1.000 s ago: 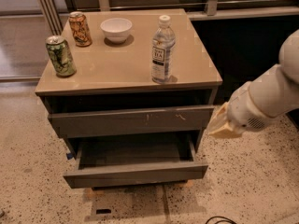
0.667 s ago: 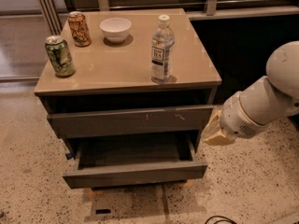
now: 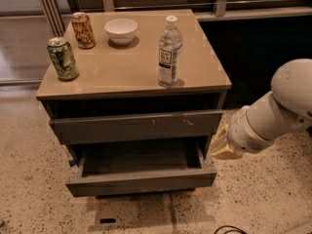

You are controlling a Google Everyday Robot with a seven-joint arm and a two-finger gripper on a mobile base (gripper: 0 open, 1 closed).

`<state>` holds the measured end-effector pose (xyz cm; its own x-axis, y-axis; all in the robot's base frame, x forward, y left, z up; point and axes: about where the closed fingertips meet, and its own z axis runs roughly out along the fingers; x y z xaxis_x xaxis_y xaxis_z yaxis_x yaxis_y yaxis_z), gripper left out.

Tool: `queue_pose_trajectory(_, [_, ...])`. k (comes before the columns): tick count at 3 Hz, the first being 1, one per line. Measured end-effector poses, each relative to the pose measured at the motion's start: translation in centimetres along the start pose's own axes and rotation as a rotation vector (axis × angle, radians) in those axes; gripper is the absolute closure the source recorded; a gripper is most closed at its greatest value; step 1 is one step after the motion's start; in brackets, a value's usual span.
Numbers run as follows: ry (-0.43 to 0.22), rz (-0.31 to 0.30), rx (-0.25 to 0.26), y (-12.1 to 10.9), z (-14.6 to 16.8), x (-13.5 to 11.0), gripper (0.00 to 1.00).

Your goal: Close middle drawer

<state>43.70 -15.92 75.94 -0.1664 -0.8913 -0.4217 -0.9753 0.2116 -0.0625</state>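
Observation:
The middle drawer (image 3: 141, 182) is a dark grey, handle-less, unscratched front. It stands pulled well out from the cabinet, low down, and its inside looks empty. Above it is a wider grey drawer front with pale scratch marks (image 3: 136, 126), out only a little. My gripper (image 3: 220, 147), tan-coloured on the end of the white arm (image 3: 273, 116), is just right of the cabinet's right side, level with the gap between the two fronts and a little above the open drawer's right corner. It touches nothing that I can see.
On the beige cabinet top (image 3: 122, 69) stand a green can (image 3: 62, 58), an orange can (image 3: 83, 30), a white bowl (image 3: 121, 30) and a water bottle (image 3: 169, 51). Speckled floor surrounds the cabinet. A dark wall panel is behind the arm on the right.
My gripper has moved down and slightly left along the cabinet's right side, toward the open drawer's right corner. The drawers have not moved.

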Motion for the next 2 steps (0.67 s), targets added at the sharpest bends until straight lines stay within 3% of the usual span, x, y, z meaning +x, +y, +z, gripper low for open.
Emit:
queue_pose_trajectory(1, [-0.008,-0.035,-0.036,1.2,6.3,2.0,1.00])
queue_pose_trajectory(2, [-0.039,-0.025,-0.085,2.0,14.2,4.0,1.00])
